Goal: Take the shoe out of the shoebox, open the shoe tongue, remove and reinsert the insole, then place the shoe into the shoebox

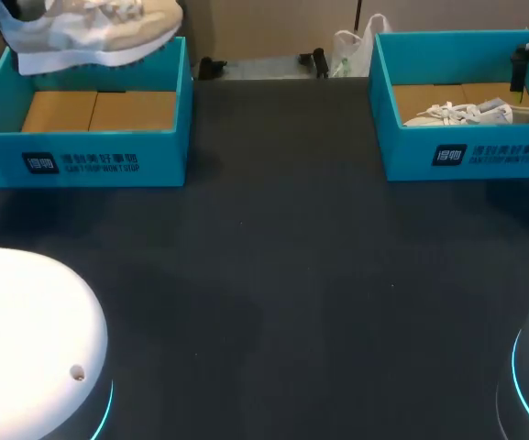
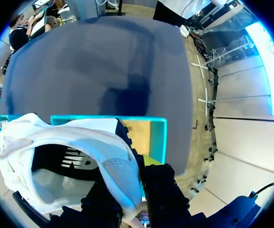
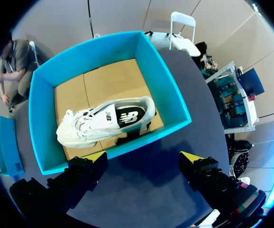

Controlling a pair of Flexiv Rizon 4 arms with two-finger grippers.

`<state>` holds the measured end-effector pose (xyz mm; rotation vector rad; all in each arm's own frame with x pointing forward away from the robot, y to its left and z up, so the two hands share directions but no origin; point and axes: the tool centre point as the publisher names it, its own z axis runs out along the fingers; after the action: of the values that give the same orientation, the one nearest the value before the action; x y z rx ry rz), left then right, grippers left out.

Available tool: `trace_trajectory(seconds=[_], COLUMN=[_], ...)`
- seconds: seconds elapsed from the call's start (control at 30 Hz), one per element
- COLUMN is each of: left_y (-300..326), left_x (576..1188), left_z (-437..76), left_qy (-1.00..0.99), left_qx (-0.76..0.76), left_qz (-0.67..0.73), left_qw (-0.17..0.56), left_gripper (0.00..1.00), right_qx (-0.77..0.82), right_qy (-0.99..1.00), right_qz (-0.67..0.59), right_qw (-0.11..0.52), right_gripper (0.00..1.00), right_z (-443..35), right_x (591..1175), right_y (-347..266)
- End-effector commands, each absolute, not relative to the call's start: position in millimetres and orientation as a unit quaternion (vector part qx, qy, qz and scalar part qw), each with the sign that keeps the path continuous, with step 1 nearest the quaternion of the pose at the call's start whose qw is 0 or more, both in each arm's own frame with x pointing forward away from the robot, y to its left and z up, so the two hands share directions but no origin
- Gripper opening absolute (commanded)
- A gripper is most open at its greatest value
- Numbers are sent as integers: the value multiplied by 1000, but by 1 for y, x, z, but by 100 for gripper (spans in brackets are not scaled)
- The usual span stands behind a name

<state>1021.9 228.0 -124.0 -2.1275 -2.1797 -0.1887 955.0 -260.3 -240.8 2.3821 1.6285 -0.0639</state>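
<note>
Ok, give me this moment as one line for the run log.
left hand: shut on shoe, held above left box | right hand: open, over right box | second shoe: lying in right box

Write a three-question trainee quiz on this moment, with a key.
1. True or false: the left claw grips the lifted shoe over the left shoebox.
2. The right claw is: A) shut on a shoe; B) open, touching no shoe; C) pressed flat on the table.
3. Fill in: the resting shoe lies inside the ____ shoebox.
Key: 1 true; 2 B; 3 right.
</note>
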Motion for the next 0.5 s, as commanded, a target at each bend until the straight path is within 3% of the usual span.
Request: trace_trajectory(seconds=[0.03,0.5], left_y=[216,174], left_x=[985,925], left_z=[-121,-123], left_qy=[-708,-700], left_qx=[-700,-706], left_qz=[-98,-102], left_qw=[15,27], left_gripper=[0,0], right_qx=[819,819], right_qy=[560,560], right_qz=[-21,-21], right_qw=[127,127], right_gripper=[100,100], right_z=[-241,-241], right_x=[955,955], right_y=[-261,-261])
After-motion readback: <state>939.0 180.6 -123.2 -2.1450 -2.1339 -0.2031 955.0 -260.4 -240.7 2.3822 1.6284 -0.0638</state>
